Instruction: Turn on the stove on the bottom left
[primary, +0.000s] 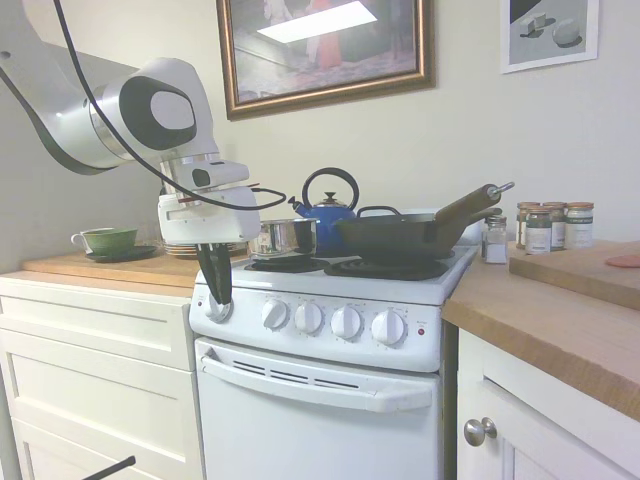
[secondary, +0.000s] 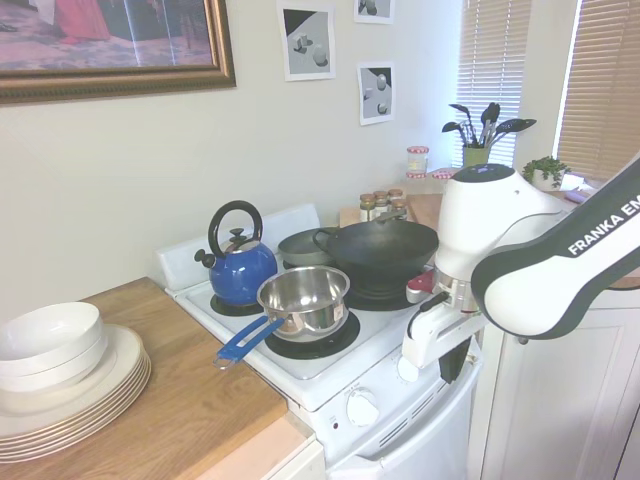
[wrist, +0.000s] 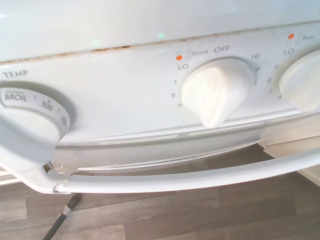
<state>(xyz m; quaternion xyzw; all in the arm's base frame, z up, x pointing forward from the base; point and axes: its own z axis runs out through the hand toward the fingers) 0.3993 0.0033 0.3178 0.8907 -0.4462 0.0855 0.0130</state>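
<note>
Hand (primary: 217, 296) at the stove (primary: 330, 300) panel's leftmost knob (primary: 218, 309), 9 o'clock end; fingers' spread can't tell. Risk: that may be the oven dial (wrist: 30, 125), not front-left knob (wrist: 216, 92).

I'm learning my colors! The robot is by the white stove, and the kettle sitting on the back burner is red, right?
Almost! The kettle on the back burner of the stove is blue with a black handle, not red. The first exterior view shows it, behind the silver pot. The robot's gripper really is by the white stove, down at the knobs.
</note>
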